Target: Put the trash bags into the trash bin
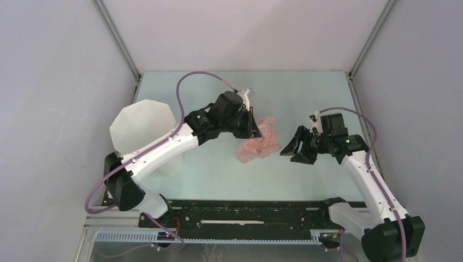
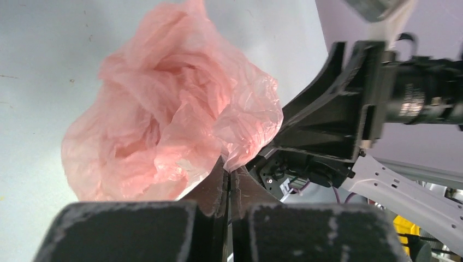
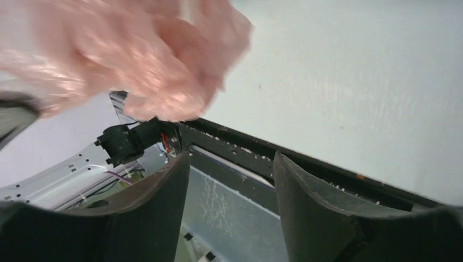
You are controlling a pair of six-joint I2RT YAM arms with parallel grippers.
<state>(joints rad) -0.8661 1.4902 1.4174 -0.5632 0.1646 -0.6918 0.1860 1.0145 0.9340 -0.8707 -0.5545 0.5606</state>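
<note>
Trash bag (image 1: 258,143), pale pink and crumpled into a loose wad, hung near the middle of the worktop (image 1: 218,174), a little toward the far edge. It was held in the air, clear of the surface.

Left gripper (image 1: 252,126) reached in from the left edge and stood right against the wad's left side. Wrist view: both fingers pressed together, no gap showing, a fold of the pink film caught at their tips. Rest of the bag billowed out beyond them, glossy and wrinkled. Loop handles not made out.

Right gripper (image 1: 295,154) was just beside the wad on its right, toward the right edge, pointing at it but apart from it. Fingers spread wide, nothing between them. Its own camera caught the bag only as a pink blur in the upper left, clear of both finger pads.

Trash bin (image 1: 143,128), white and faceted, stood upright by the left edge of the worktop, partly behind the left arm's forearm. Mouth faced up; inside not visible. Bag lay well apart from it, wholly outside.
</note>
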